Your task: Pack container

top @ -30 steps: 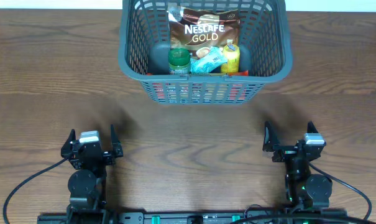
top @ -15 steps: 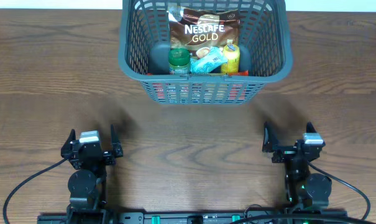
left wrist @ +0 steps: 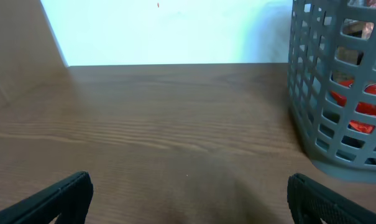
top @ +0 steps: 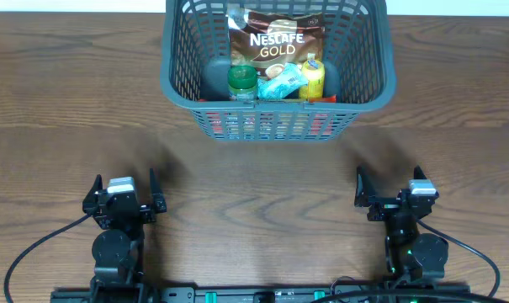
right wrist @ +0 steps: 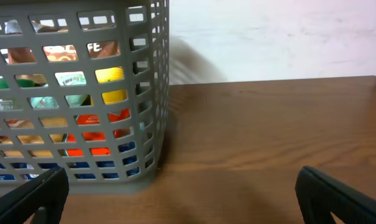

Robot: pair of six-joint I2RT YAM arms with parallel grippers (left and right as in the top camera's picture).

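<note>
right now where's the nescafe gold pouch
In the overhead view the Nescafe Gold pouch sits inside the container at top centre, behind the green-lidded jar and the yellow bottle.

- Overhead view: bright, even light from above; the wood grain of the table (top: 69, 126) reads sharply from edge to edge.
- Shadows there are soft and faint: blurred smudges on the wood and a dim band under the container (top: 275, 124).
- The glossy coffee bag (top: 275, 42) shows pale glare patches.
- Left wrist view: the wall (left wrist: 175, 31) is blown out to bluish white. The fingers (left wrist: 57, 196) of the left gripper (left wrist: 188, 180) are dark and soft, out of focus.
- The container's wall bows at the right edge, a wide-angle distortion.
- Right wrist view: a hazy grey shadow falls on the bright wall beside the container's corner. The fingers (right wrist: 337, 193) of the right gripper (right wrist: 181, 171) are near-black silhouettes.
</note>
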